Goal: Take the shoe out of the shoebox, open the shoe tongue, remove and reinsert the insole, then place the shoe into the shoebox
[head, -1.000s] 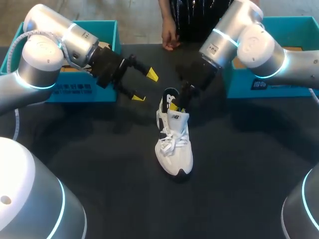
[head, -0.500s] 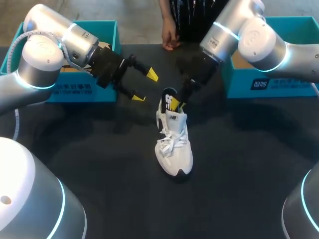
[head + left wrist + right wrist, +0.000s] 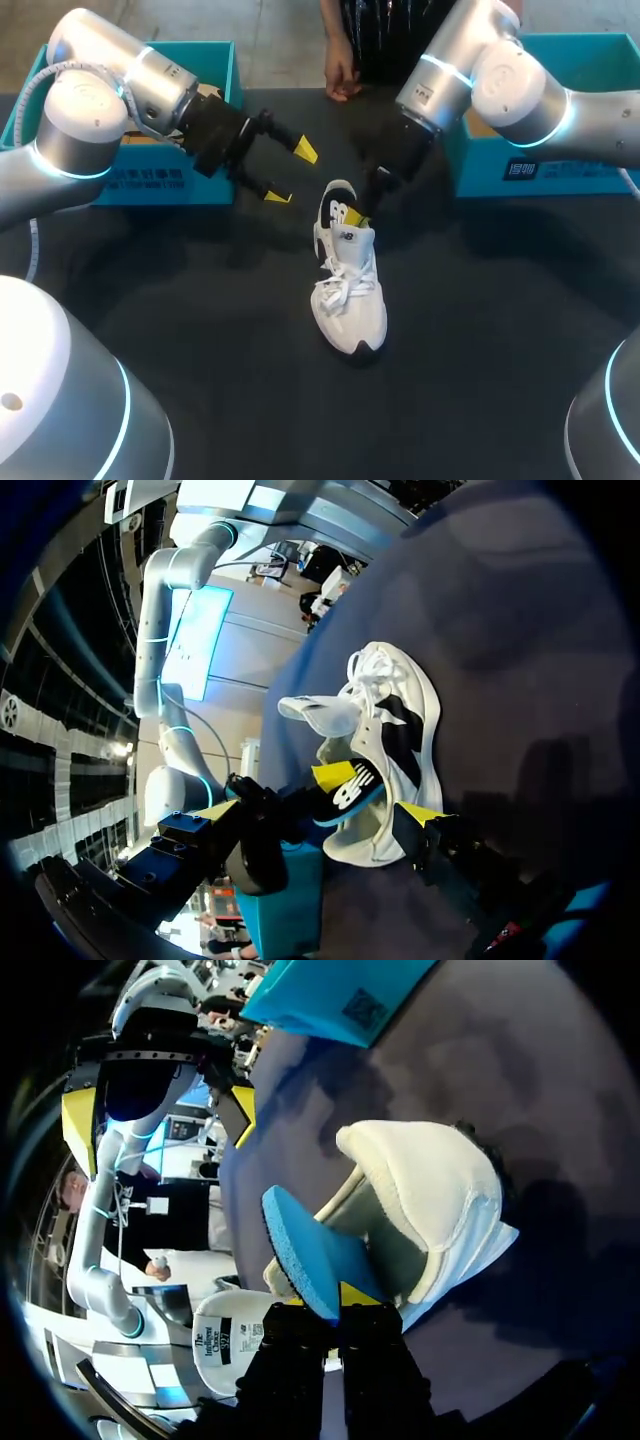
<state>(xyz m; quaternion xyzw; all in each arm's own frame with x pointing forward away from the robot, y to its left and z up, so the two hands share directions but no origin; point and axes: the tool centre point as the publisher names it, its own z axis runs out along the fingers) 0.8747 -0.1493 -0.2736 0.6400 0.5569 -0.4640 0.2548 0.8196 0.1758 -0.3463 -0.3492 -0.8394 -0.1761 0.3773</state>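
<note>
- Shoe (image 3: 347, 285) and everything else sit on one dark worktop (image 3: 200, 350), the widest thing in view. Bare worktop surface shows around the shoe to the left, to the right and on the near side.
- Two arms. The left arm (image 3: 90, 130) comes in from the far left and the right arm (image 3: 520, 85) from the far right, and both point toward the middle.
- Two open-topped teal boxes stand along the far edge. The left teal box (image 3: 215, 60) is behind the left arm and the right teal box (image 3: 590, 50) is behind the right arm. Each is well apart from the shoe.
- One shoe, at the middle of the worktop, stands upright on its sole with the toe near and the heel far. It has a white upper, black side panels, loosely tied white laces and a dark patch at the toe.
- Left jaws are spread wide and hold nothing. They hover to the left of the heel and a little farther back, not touching it.
- Right jaws are down at the heel opening, pinching the insole.
- One insole (image 3: 305, 1245), blue. Its heel end is tilted up out of the opening and the rest is down inside the shoe.
</note>
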